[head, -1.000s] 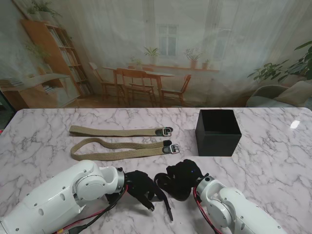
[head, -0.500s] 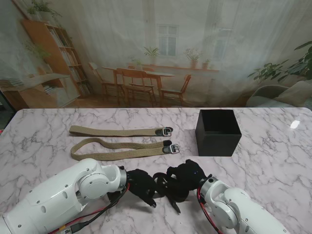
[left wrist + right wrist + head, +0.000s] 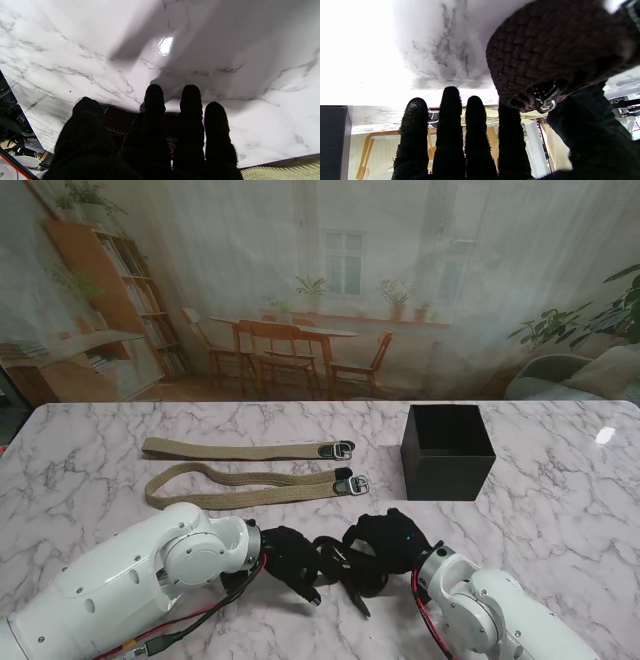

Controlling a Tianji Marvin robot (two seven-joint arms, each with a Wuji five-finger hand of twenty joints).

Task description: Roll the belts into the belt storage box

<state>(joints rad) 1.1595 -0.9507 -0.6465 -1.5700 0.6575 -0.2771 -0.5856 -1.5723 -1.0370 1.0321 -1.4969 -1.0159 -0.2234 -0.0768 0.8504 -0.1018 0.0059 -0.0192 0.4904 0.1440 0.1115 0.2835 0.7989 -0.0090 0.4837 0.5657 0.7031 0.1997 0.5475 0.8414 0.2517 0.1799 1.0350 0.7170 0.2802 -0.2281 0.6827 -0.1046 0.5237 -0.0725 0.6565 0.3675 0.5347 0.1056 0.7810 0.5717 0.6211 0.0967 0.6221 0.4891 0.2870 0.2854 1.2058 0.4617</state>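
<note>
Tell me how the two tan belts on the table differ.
The farther tan belt lies flat in one nearly straight strip; the nearer tan belt is folded back on itself, forming a loop at its left end. The farther one's strip reads as single, the nearer's as doubled. Both are tan webbing with metal buckles at their right ends, untouched by either hand.

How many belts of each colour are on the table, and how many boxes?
Tan belts: 2, the farther tan belt and the nearer tan belt
Black belts: 1, the black belt between the left hand and the right hand
Black boxes: 1, the belt storage box
Total: 4
</note>
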